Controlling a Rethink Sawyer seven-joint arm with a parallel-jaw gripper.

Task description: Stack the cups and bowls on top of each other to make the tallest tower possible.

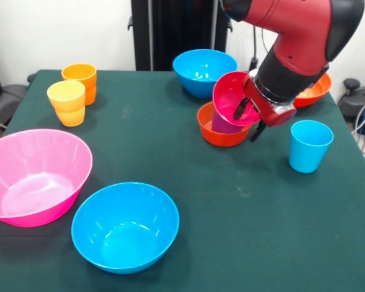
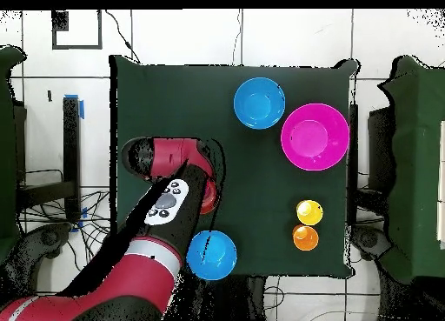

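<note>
My gripper (image 1: 247, 124) is open at the rim of the small magenta bowl (image 1: 227, 92), one finger inside it and one outside. The bowl is tilted, its opening facing the camera, over the purple cup (image 1: 220, 126). That cup stands in the small orange-red bowl (image 1: 214, 136). A light blue cup (image 1: 309, 146) stands upright to the right of this pile. An orange cup (image 1: 80, 78) and a yellow-orange cup (image 1: 67, 102) stand at the far left. In the overhead view the arm (image 2: 165, 204) hides the pile and the gripper.
The large pink bowl (image 1: 33, 176) and a blue bowl (image 1: 125, 226) sit at the near left. A second blue bowl (image 1: 204, 72) sits at the far middle. The wide orange-red bowl (image 1: 315, 91) lies behind the arm. In the overhead view the pink bowl (image 2: 315, 136) and the blue bowls (image 2: 259, 103) (image 2: 211, 254) also show.
</note>
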